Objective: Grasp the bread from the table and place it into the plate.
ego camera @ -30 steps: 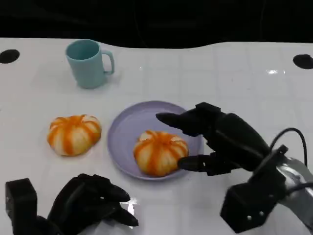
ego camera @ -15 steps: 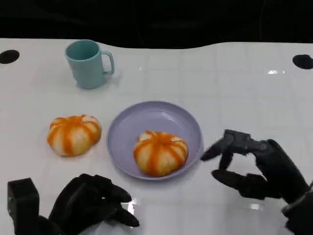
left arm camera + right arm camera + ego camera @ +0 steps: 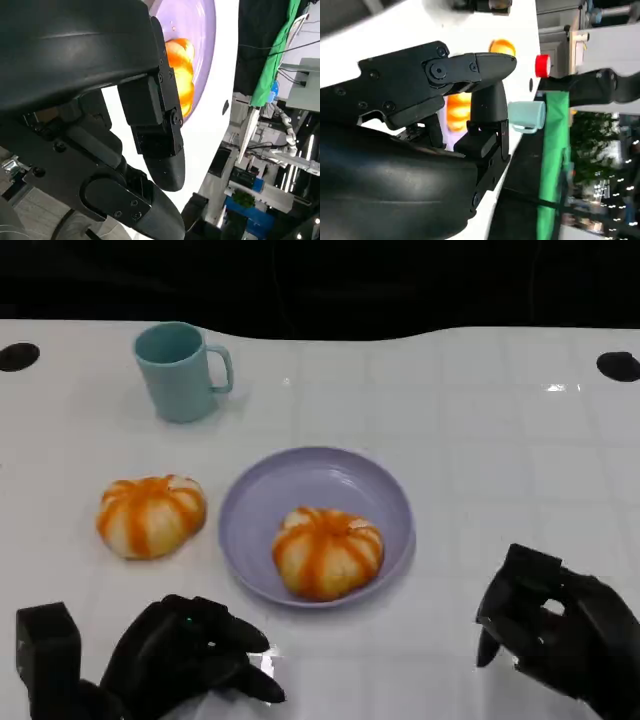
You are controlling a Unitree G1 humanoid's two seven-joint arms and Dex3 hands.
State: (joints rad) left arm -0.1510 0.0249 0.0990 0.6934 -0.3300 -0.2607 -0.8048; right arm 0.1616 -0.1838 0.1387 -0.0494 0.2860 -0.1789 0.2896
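Plate (image 3: 262, 498): a lilac dish sits at the middle of the white table (image 3: 480, 440), its rim bare on the far side.
Bun in plate (image 3: 328, 552): an orange-striped bread roll lies inside the plate, toward its near right edge; it also glows orange past the left hand's fingers in the left wrist view (image 3: 181, 75).
Bun on table (image 3: 151, 514): a second striped roll rests on the tabletop just left of the plate, apart from its rim.
Mug (image 3: 180, 370): a pale teal cup stands upright at the far left, handle turned to the right, well apart from the plate.
Right hand (image 3: 553, 630): low at the near right corner, off the plate and clear of the bun; its black fingers are curled inward with nothing between them.
Left hand (image 3: 190, 655): resting at the near left edge, in front of the loose bun without touching it; fingers partly open and reaching out, holding nothing.
Right wrist view: the right hand's fingers (image 3: 475, 67) reach out over the white surface, with the mug (image 3: 527, 115) and an orange bun beyond.
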